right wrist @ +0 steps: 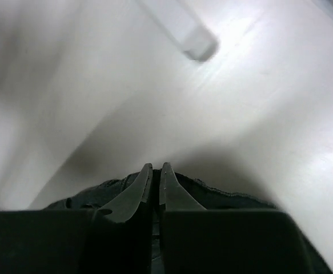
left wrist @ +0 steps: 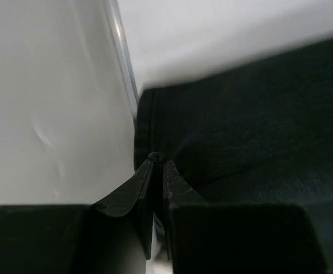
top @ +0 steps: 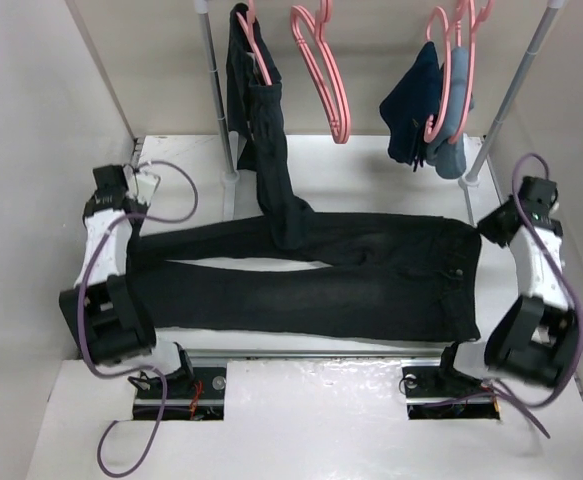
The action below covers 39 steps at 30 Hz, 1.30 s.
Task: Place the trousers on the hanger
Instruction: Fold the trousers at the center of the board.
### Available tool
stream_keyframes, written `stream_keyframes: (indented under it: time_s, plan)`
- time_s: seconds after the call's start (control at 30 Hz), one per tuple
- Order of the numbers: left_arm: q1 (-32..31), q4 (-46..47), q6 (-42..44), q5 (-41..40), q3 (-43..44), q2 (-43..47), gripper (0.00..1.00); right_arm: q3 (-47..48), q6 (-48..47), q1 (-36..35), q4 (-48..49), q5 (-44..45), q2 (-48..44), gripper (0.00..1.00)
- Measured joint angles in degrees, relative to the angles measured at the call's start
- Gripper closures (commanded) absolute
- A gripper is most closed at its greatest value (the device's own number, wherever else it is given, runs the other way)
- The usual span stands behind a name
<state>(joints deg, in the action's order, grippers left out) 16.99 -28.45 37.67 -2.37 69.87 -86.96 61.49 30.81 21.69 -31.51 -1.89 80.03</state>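
Observation:
The black trousers (top: pixel 311 285) lie spread across the table, their back corners lifted by my grippers, waist to the right and leg ends to the left. My left gripper (top: pixel 131 225) is shut on the edge of a leg end; the left wrist view shows the gripper (left wrist: pixel 156 160) pinching a fold of the trousers (left wrist: pixel 257 125). My right gripper (top: pixel 484 228) is shut on the waistband; the right wrist view shows the gripper (right wrist: pixel 155 168) closed on the waistband's edge (right wrist: pixel 229 197). An empty pink hanger (top: pixel 321 70) hangs on the rail at the back centre.
A second dark pair (top: pixel 261 130) hangs from a pink hanger at the back left and drapes down over the trousers. A navy garment (top: pixel 421 115) hangs on pink hangers at the back right. Rail posts (top: pixel 216 90) stand at both back corners, with walls close on both sides.

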Motion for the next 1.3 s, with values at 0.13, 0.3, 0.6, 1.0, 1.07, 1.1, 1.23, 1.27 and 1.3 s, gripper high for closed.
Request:
stream_keyframes:
  time_s: [0.13,0.3,0.6,1.0,1.07,1.1,1.23,1.27,1.3]
  plan:
    - [1.7,-3.7,6.6,-2.4,-10.1,7.6,1.0,-7.8,1.7,4.8,0.0,2.2,-11.2,1.0]
    - [6.8,-6.6,12.5,-5.0,-15.6,8.2,1.0,-11.8,2.6,8.6,-1.7,3.4,-15.8,1.0]
    - [11.6,-10.0,21.1,-5.8,-17.9,8.7,1.0,-11.8,2.5,10.3,-4.3,0.4,-17.9,1.0]
    - [12.0,-6.4,17.2,5.4,-0.5,9.4,1.0,-6.2,2.4,10.5,-4.4,-5.9,-17.9,1.0]
    - [12.4,-7.0,18.2,5.5,-0.6,10.9,1.0,-6.3,2.7,10.6,-4.6,-5.7,-20.7,1.0]
    - [12.8,-7.1,18.9,5.2,-1.0,11.6,1.0,-6.9,3.2,10.6,-4.5,-5.6,-22.4,1.0]
    - [15.3,-6.9,21.2,0.4,-7.8,13.3,1.0,-15.3,8.1,10.6,-4.2,-4.7,-32.4,1.0]
    - [16.3,-6.7,21.7,-1.2,-10.6,13.3,1.0,-18.1,9.7,10.8,-4.7,-4.1,-34.5,1.0]
    - [17.2,-6.7,22.3,-2.8,-13.7,13.1,1.0,-20.7,11.4,10.9,-5.1,-3.4,-36.1,1.0]
